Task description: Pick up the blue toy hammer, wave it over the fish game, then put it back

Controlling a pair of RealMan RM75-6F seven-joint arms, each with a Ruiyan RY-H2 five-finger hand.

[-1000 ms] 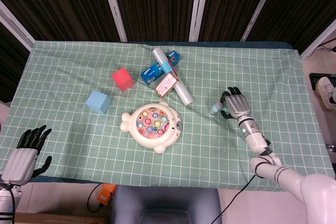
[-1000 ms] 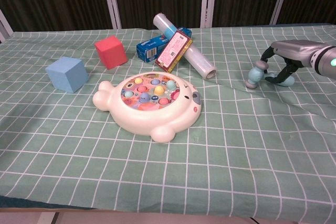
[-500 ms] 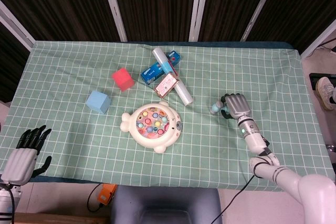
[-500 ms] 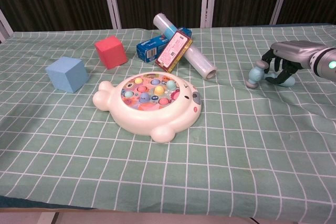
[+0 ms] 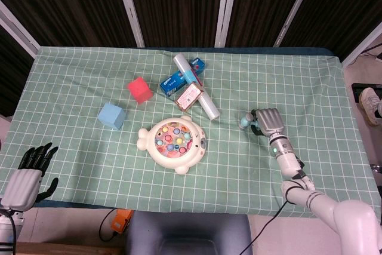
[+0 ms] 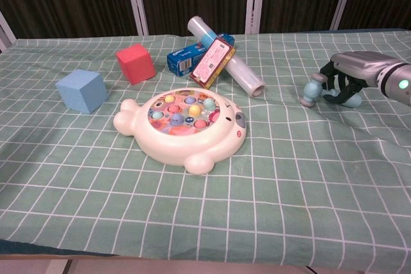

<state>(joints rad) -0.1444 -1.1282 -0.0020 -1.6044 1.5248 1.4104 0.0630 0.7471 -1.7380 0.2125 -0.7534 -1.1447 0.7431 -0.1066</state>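
OK, right hand has gone from spread fingers a second ago to curled around the blue toy hammer, right of mid-desk; head end pokes out on the fish game's side. Hammer looks just off the cloth or barely touching, can't tell which. So grasp is made and lift is next, then the wave over the game at mid-desk. Left hand hangs off the near-left corner, fingers apart, holding nothing.
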